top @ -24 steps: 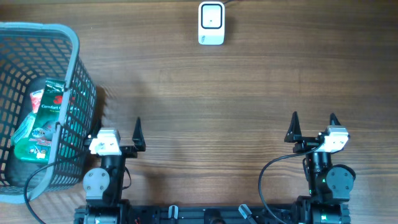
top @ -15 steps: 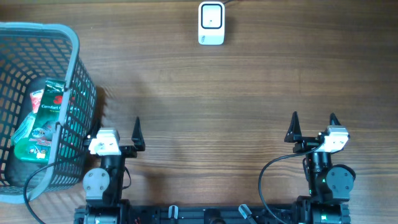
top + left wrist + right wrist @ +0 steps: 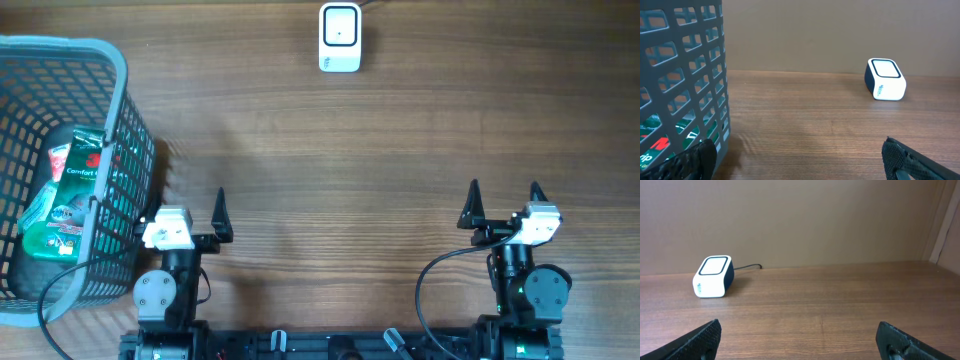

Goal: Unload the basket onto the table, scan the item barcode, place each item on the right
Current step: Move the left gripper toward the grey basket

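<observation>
Since green packet (image 3: 65,195) lies in grey plastic lattice basket (image 3: 120,70) at left edge of wooden table (image 3: 330,140), left gripper (image 3: 188,215), spread empty, may snag wall; right gripper (image 3: 505,205) likewise empty.

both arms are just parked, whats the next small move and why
Probably lift the left tool and swing it over the basket rim toward the green package. It and the right tool stand open and empty, the package lies inside the basket right beside the left arm, and the scanner sits at the far edge with nothing in front of it.
</observation>
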### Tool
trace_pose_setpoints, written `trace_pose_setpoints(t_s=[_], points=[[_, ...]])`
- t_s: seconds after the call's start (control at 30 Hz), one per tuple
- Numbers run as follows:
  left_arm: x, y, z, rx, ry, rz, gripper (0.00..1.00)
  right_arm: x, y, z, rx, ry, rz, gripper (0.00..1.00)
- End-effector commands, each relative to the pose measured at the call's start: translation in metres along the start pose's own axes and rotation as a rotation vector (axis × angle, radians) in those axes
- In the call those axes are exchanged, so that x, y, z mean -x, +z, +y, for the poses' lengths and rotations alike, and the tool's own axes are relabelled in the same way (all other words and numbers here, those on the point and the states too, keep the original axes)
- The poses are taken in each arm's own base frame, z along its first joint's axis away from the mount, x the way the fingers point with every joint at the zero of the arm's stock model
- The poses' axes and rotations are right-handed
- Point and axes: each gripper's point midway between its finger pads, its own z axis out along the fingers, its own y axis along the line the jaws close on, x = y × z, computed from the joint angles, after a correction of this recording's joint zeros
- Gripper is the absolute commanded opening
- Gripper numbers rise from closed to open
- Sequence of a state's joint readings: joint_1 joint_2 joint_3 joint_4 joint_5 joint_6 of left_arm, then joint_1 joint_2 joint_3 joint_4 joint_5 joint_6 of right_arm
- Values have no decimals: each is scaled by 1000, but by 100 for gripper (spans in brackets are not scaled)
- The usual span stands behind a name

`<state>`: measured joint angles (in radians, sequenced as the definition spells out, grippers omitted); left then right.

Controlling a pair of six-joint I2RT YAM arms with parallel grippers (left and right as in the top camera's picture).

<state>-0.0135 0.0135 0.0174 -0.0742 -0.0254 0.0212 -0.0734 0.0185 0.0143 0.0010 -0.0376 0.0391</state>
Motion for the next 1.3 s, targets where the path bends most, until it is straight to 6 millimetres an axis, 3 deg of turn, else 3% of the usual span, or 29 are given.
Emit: trace_pose_setpoints(t_s=[0.0, 1.1, 1.27], points=[[-3, 1, 2, 11, 1, 0, 100, -5, 1, 3, 18, -10, 11, 99], [-3, 1, 2, 11, 1, 0, 100, -5, 1, 3, 18, -10, 11, 100], [-4, 0, -11, -68, -3, 5, 100, -5, 1, 3, 18, -10, 11, 100]])
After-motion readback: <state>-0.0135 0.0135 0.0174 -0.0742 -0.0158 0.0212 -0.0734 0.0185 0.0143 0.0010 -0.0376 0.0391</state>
